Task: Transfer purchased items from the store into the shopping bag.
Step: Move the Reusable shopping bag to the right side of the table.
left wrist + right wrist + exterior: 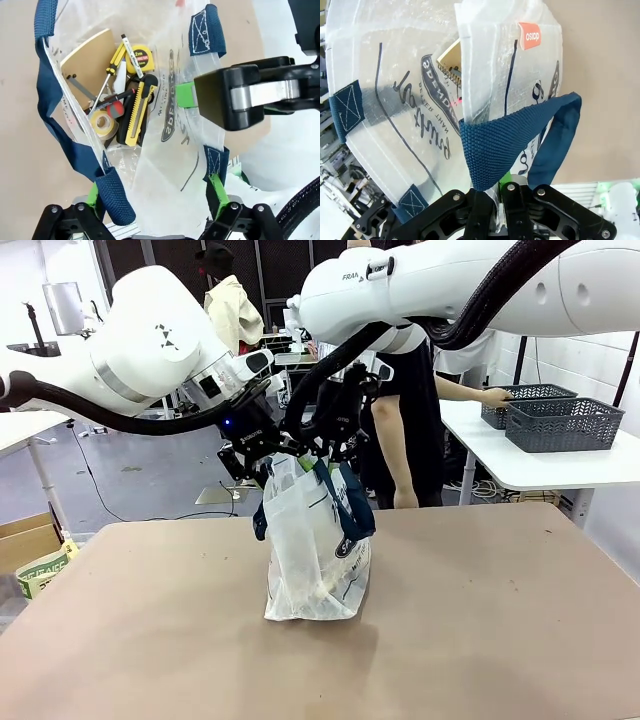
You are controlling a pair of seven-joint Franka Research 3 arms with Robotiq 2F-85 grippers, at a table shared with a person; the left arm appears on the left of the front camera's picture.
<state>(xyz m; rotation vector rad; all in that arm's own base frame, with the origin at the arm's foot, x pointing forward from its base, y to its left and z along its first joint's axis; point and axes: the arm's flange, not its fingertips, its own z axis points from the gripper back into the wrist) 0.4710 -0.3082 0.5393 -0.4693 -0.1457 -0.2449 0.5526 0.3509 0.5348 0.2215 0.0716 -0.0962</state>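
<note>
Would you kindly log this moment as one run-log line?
left gripper: jaws open at shopping bag mouth | right gripper: jaws shut on its rim | purchased items: inside | bag: upright on table

Left fingers [216, 192] spread wide, right fingers [222, 97] pinched shut, wrists close together.

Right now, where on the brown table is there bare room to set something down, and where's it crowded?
Bare table lies left of the shopping bag out to the left edge, right of it to the right edge, and in front. Crowded: the bag's mouth, where left pincer and right pincer meet.
</note>
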